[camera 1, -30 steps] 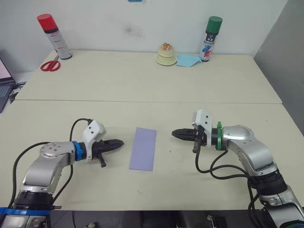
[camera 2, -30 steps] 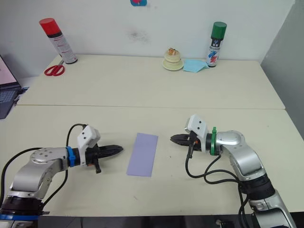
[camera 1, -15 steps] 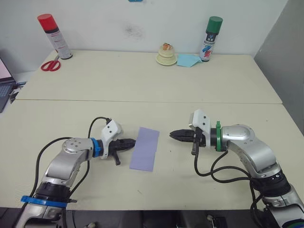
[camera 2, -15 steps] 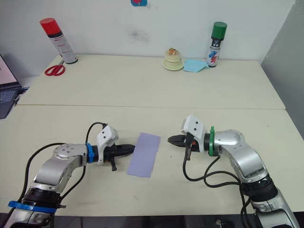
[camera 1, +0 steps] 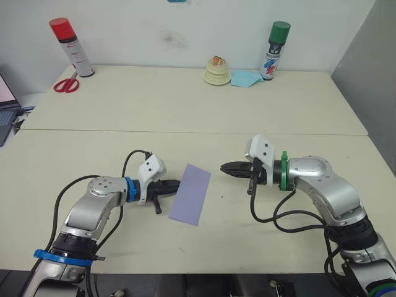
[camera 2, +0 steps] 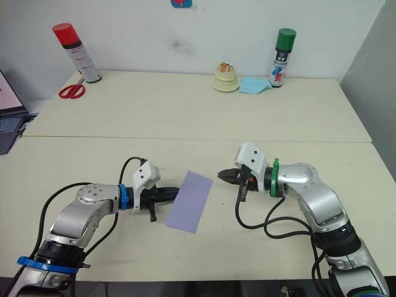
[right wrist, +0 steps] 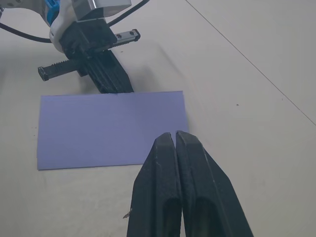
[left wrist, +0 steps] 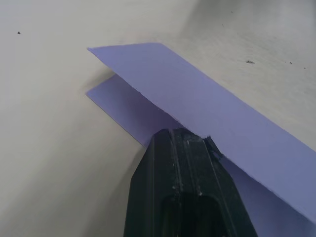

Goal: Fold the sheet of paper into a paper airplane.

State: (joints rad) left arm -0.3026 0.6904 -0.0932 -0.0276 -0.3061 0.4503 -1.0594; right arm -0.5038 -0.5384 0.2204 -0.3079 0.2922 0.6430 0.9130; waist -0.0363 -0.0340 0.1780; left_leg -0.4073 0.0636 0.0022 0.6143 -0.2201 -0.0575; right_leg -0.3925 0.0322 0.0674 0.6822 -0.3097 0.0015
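Pressing my left gripper (camera 1: 177, 184), fingers together, between the two layers at the edge of the folded sheet of paper (camera 1: 191, 194), I lift its upper flap slightly. It lies on the near table (camera 1: 204, 241) between my arms. My right gripper (camera 1: 224, 167), fingers also together, hovers just beside its opposite edge.

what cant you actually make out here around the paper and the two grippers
- Left gripper fingertips: left wrist view, tucked between the layers of the sheet of paper.
- Paper's lower layer: head views, covered by the top layer.
- Paper's near end: left wrist view, cut off by the frame edge.
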